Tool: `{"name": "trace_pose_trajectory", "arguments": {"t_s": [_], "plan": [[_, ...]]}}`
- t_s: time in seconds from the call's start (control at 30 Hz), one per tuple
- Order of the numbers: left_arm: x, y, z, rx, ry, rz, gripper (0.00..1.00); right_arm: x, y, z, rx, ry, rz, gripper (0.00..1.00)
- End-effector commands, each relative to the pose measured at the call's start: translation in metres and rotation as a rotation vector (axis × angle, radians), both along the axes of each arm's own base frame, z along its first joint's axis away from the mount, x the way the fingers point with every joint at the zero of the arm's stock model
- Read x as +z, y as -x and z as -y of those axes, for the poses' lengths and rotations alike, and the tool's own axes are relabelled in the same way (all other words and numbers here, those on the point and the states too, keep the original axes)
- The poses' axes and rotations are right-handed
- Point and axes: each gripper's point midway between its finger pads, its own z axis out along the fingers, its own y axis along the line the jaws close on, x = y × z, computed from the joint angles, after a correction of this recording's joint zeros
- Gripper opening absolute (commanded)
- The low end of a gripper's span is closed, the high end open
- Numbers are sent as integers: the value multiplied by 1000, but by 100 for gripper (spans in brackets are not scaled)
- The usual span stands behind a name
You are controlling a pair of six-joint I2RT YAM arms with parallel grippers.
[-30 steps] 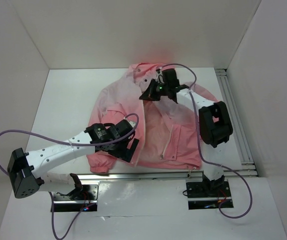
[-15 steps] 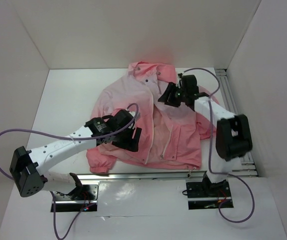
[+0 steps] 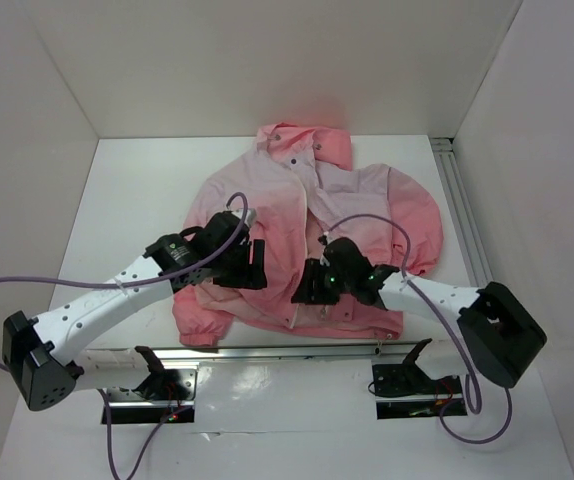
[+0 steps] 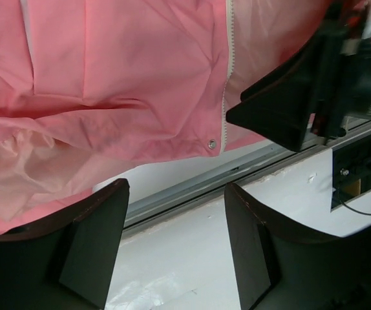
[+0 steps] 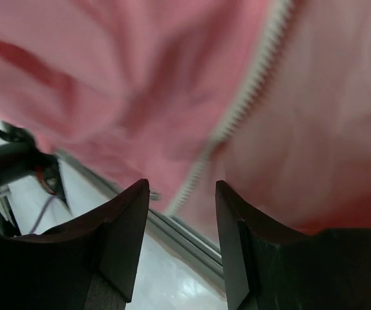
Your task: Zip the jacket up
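While the left gripper [image 4: 176, 187] and right gripper [image 5: 181, 187] hang over the jacket [image 3: 367, 200], both jaws stand open, empty.

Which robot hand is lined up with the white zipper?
The right gripper: the zipper runs toward the gap between its open fingers. The left gripper sits off to one side, over the jacket.
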Motion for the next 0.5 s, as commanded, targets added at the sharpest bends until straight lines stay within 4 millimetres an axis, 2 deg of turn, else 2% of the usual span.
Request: {"name": "trace_pose_trajectory", "arguments": {"t_s": [0.0,0.1,0.13,0.27,0.3,0.4,0.47], "plan": [[4,1,7,-11,39,-6,73,7,-1,-22,-29,-134,-6,53],[1,2,9,-16,47,-8,73,-1,-2,-26,-26,-116,-17,62],[-2,3,10,-22,51,-14,73,-9,-1,-25,-27,-99,-34,62],[-2,3,10,-22,51,-14,73,-15,-8,-31,-21,-85,-38,66],[0,2,11,-22,58,-8,73,-9,-12,-35,-20,-100,-23,66],[0,3,12,-28,63,-13,73,-10,-17,-38,-21,-83,-20,60],[-3,6,12,-34,62,-25,73,-5,-19,-39,-23,-74,1,48]]}}
